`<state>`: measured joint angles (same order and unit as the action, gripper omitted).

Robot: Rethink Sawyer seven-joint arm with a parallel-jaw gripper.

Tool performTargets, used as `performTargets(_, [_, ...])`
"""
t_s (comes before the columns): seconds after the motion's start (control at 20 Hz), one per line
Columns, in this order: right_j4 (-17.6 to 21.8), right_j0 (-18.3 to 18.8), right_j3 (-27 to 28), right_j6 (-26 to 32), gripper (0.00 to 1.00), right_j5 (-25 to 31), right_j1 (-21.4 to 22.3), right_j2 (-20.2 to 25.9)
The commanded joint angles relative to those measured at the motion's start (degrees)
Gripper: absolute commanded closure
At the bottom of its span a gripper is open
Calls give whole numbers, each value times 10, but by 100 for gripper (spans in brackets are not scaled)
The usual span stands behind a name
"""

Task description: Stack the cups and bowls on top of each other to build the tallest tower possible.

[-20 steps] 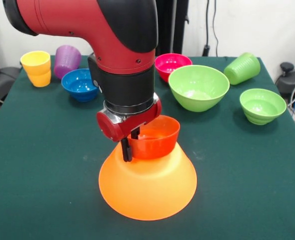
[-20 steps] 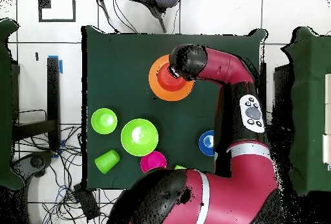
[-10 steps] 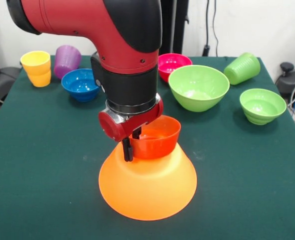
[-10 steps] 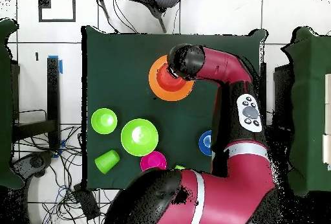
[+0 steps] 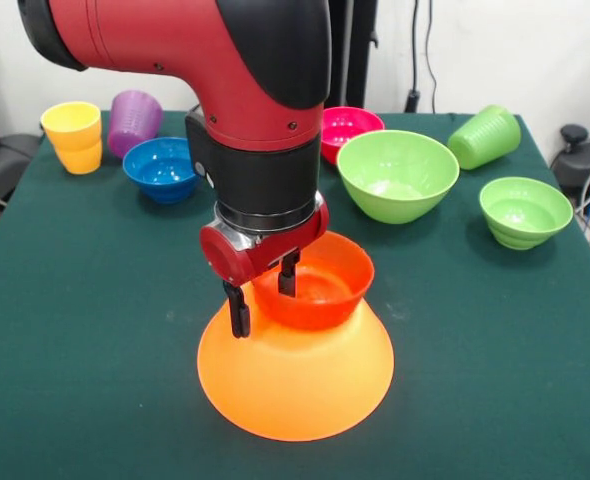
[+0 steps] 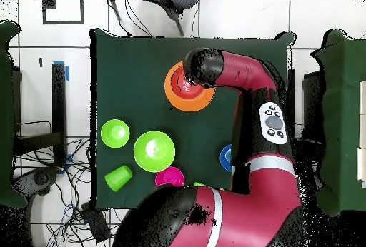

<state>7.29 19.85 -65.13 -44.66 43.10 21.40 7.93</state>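
Gripper (image 5: 263, 292) sits mid-frame with fingers spread, straddling the red bowl's (image 5: 315, 295) rim, not clamping it. Red bowl rests on the upturned orange bowl (image 5: 295, 370).

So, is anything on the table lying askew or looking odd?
Yes. One light green cup lies on its side at the far right; the yellow cup stands upright. The gripper is open astride the red-orange bowl rim.
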Motion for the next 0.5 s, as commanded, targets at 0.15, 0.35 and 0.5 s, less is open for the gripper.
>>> performTargets(0.15, [38, -19, 14, -21, 0, 40, -31, 20])
performTargets(0.35, [42, -21, 17, -20, 0, 44, -28, 16])
performTargets(0.5, [44, -22, 16, -20, 0, 46, -23, 13])
